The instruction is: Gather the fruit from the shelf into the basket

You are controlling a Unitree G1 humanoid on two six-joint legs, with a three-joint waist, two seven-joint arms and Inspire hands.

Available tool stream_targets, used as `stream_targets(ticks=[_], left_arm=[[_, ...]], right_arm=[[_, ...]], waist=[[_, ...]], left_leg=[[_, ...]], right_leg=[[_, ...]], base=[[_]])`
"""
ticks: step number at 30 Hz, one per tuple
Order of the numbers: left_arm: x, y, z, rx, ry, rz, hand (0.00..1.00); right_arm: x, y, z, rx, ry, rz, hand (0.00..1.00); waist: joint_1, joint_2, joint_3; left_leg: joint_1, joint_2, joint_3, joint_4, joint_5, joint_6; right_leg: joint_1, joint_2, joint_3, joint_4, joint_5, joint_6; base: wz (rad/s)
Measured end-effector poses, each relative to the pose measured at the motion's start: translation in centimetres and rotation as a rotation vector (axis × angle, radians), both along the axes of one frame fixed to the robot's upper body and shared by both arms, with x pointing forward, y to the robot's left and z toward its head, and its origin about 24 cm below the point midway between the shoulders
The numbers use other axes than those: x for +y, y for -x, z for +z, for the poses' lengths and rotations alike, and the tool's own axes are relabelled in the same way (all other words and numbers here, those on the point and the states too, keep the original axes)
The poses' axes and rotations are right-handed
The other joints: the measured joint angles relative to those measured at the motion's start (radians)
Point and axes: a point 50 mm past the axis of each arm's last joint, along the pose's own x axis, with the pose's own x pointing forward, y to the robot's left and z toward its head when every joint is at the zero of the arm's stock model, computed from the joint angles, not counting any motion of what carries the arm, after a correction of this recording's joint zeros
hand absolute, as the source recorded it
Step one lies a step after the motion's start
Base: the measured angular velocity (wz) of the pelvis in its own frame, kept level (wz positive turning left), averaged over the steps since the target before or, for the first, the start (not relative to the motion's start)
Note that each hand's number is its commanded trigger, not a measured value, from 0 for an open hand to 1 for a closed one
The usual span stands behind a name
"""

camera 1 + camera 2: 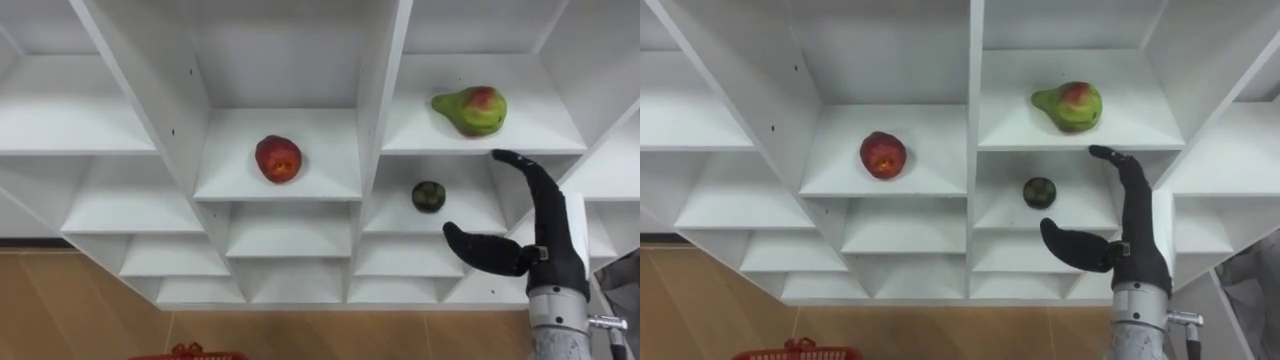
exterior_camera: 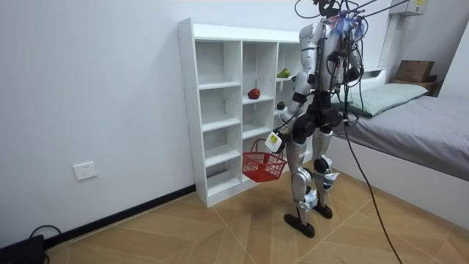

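Note:
A white closet [image 1: 372, 120] holds three fruits. A red apple [image 1: 278, 158] lies in the middle compartment. On the shelf to its right sits a green and red pear [image 1: 470, 109], and one shelf lower a small dark green fruit [image 1: 428, 196]. My right hand [image 1: 540, 240] is raised in front of the right column, open, thumb spread, just right of the dark fruit and below the pear, touching neither. In the room view my left hand [image 2: 275, 141] hangs low, holding a red basket [image 2: 262, 165] by its handle.
I stand facing the closet on a wooden floor. The basket's rim [image 1: 185, 352] shows at the bottom of the eye view. A bed [image 2: 418, 125] stands at the room view's right, to my right. The other compartments hold nothing.

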Motion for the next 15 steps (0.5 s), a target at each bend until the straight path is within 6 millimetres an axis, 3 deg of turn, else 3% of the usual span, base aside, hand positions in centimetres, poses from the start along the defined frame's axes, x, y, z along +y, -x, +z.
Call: stream_targets(ticks=[15], left_arm=[[0.32,-0.04,0.07,0.001,-0.003,-0.01,1.0]], right_arm=[[0.04,-0.07,0.49,-0.028,0.002,-0.012,0.0]], waist=[[-0.002,-0.001,-0.0011]], left_leg=[[-0.017,0.0,0.001,0.002,0.0,0.0]], right_leg=[[-0.024,0.001,0.005,0.007,0.0,-0.001]], base=[[0.0]])
